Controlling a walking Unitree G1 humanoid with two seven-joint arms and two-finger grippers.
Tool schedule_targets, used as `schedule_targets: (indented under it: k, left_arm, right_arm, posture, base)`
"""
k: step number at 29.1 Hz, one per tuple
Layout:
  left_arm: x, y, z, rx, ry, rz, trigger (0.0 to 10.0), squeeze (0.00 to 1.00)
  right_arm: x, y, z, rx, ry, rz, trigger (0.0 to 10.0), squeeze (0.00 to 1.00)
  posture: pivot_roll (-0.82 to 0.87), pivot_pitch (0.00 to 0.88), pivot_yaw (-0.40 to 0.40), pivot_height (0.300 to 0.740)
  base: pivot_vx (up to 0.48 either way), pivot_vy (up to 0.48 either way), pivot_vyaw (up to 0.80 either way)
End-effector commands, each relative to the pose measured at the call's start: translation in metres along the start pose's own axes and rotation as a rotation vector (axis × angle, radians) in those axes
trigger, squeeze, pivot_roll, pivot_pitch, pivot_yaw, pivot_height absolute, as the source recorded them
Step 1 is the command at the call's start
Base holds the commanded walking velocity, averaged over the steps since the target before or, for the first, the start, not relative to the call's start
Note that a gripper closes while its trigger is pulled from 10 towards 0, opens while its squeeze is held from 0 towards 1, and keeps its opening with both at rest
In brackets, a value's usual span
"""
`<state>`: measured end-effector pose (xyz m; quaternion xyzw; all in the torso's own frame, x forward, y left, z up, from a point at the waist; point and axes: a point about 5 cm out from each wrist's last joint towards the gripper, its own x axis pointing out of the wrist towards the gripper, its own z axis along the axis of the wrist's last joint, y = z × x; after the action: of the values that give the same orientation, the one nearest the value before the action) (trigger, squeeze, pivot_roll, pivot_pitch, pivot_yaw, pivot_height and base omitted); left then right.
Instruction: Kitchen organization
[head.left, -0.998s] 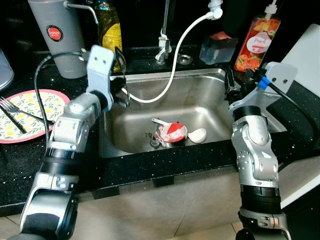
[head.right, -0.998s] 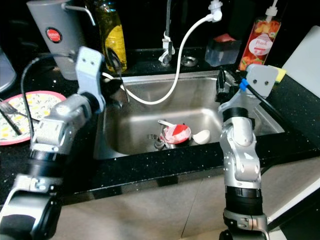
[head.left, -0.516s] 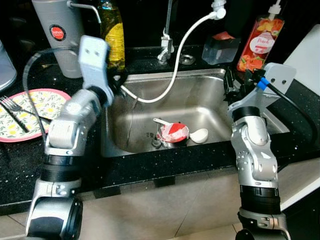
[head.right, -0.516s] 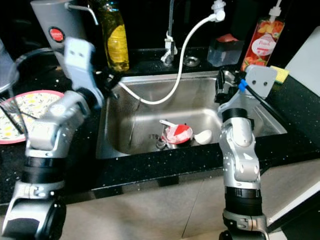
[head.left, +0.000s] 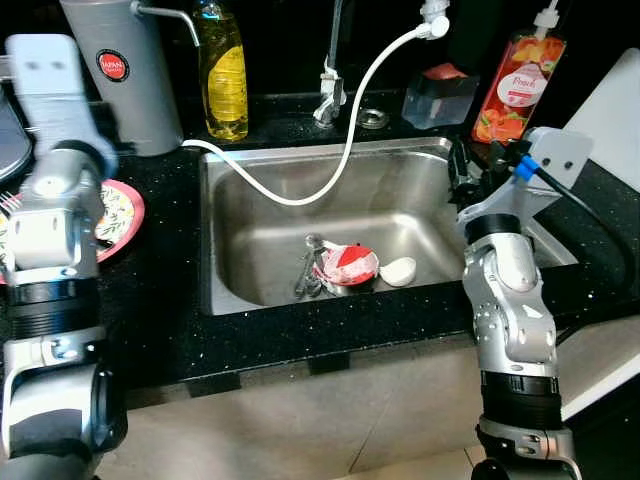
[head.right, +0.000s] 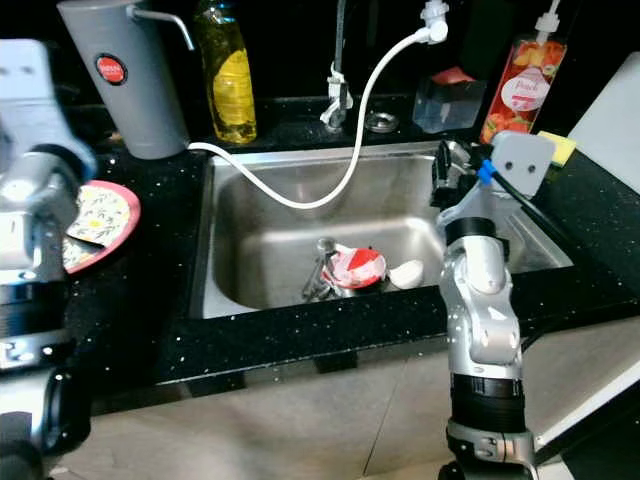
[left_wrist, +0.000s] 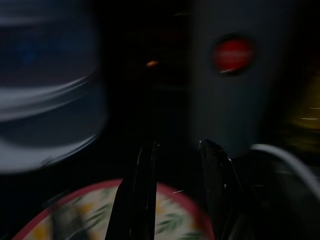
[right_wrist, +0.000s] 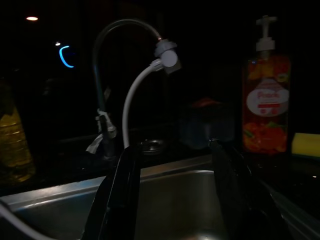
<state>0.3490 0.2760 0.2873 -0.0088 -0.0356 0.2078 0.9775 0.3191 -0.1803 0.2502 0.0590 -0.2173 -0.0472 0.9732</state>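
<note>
A steel sink (head.left: 260, 235) is sunk into a black speckled worktop (head.left: 170, 320), dark behind. In its basin lie one red-and-white bowl (head.left: 347, 264), one white spoon (head.left: 397, 269) just beside it and some metal cutlery (head.left: 308, 270) by the drain (too tangled to count). A white hose (head.left: 345, 150) loops from the tap (head.left: 328, 75) across the basin to the sink's left rim.

On the worktop left of the sink sits one floral plate (head.right: 100, 218) with a red rim. Along the back stand one grey jug (head.left: 125, 75), one yellow bottle (head.left: 222, 70), one clear container (head.left: 435, 95) and one orange soap dispenser (head.left: 512, 85).

The left hand (left_wrist: 175, 200) hovers over the plate's edge, fingers (left_wrist: 142, 195) apart, holding nothing. The right hand (right_wrist: 172, 195) hangs at the sink's right rim, fingers spread, empty.
</note>
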Motion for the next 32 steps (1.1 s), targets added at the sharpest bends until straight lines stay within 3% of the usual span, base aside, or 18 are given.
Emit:
schedule_targets:
  k: [1, 5, 6, 8, 14, 15, 22, 27, 31, 32]
  left_arm:
    - [0.003, 0.014, -0.002, 0.0, 0.035, 0.088, 10.0, 0.0]
    - [0.003, 0.031, -0.015, -0.053, 0.105, 0.204, 10.0, 0.0]
    - [0.002, 0.036, -0.025, -0.11, 0.167, 0.25, 10.0, 0.0]
    - [0.002, 0.034, -0.033, -0.124, 0.225, 0.233, 10.0, 0.0]
    - [0.001, 0.027, -0.04, -0.142, 0.267, 0.208, 10.0, 0.0]
    - [0.001, 0.025, -0.045, -0.178, 0.294, 0.213, 10.0, 0.0]
    - [0.002, 0.022, -0.052, -0.17, 0.334, 0.275, 10.0, 0.0]
    - [0.0, 0.026, -0.05, -0.112, 0.315, 0.317, 10.0, 0.0]
    - [0.0, 0.028, -0.049, -0.084, 0.298, 0.333, 10.0, 0.0]
    - [-0.001, 0.027, -0.049, -0.076, 0.291, 0.335, 10.0, 0.0]
  right_arm:
    - [-0.001, -0.002, 0.002, -0.005, -0.002, -0.006, 10.0, 0.0]
    - [0.0, -0.002, 0.003, -0.006, -0.005, -0.004, 10.0, 0.0]
    - [0.001, -0.002, 0.003, -0.009, -0.004, -0.002, 10.0, 0.0]
    - [0.0, -0.002, 0.003, -0.012, -0.001, -0.001, 10.0, 0.0]
    - [0.0, -0.002, 0.003, -0.01, -0.001, 0.0, 10.0, 0.0]
    - [0.0, -0.001, 0.003, -0.009, -0.001, 0.001, 10.0, 0.0]
    - [0.0, -0.002, 0.001, -0.012, 0.003, -0.004, 10.0, 0.0]
    - [0.0, -0.003, 0.002, -0.013, 0.002, -0.004, 10.0, 0.0]
    - [0.0, 0.0, 0.001, -0.003, 0.008, 0.025, 10.0, 0.0]
    - [-0.001, 0.008, -0.001, 0.023, 0.027, 0.097, 10.0, 0.0]
  posture:
    - [0.1, 0.0, -0.032, 0.74]
    - [0.09, 0.0, -0.033, 0.74]
    - [0.09, 0.0, -0.033, 0.74]
    - [0.09, 0.0, -0.033, 0.74]
    - [0.09, 0.0, -0.033, 0.74]
    - [0.09, 0.0, -0.028, 0.74]
    - [0.08, 0.0, -0.025, 0.74]
    - [0.08, 0.0, -0.025, 0.74]
    - [0.09, 0.0, -0.026, 0.74]
    - [0.09, 0.0, -0.027, 0.74]
  base:
    - [0.0, 0.0, 0.0]
    - [0.0, 0.0, 0.0]
    - [0.0, 0.0, 0.0]
    - [0.0, 0.0, 0.0]
    - [0.0, 0.0, 0.0]
    - [0.0, 0.0, 0.0]
    - [0.0, 0.0, 0.0]
    - [0.0, 0.0, 0.0]
    - [0.0, 0.0, 0.0]
    - [0.0, 0.0, 0.0]
